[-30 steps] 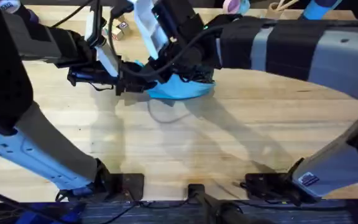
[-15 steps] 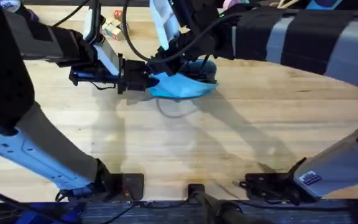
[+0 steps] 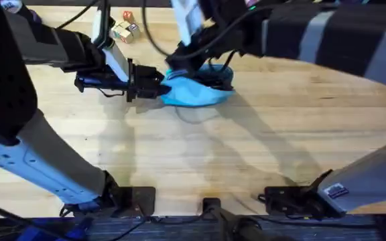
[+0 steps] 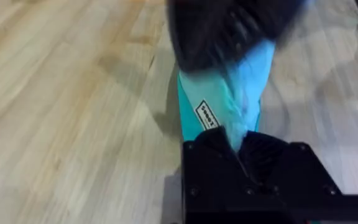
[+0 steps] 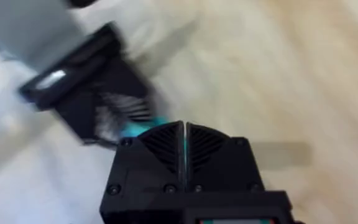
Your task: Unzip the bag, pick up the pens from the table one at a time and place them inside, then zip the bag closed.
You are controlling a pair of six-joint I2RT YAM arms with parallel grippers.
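Left gripper (image 3: 158,86) clamps the bag (image 3: 196,90) at its left end, upper centre; right gripper (image 5: 184,138), pinching something teal, sits at the same end.

light-blue bag (image 3: 196,94), black pincer (image 4: 238,146), pale plank-striped table (image 3: 246,147)

There's a little white tag (image 4: 207,116) sewn on the bag (image 4: 229,99), but I can't read its print.

The left hand (image 3: 158,86) grips one end of the bag (image 3: 196,90) on the table (image 3: 246,147), the right hand (image 3: 189,63) above it.
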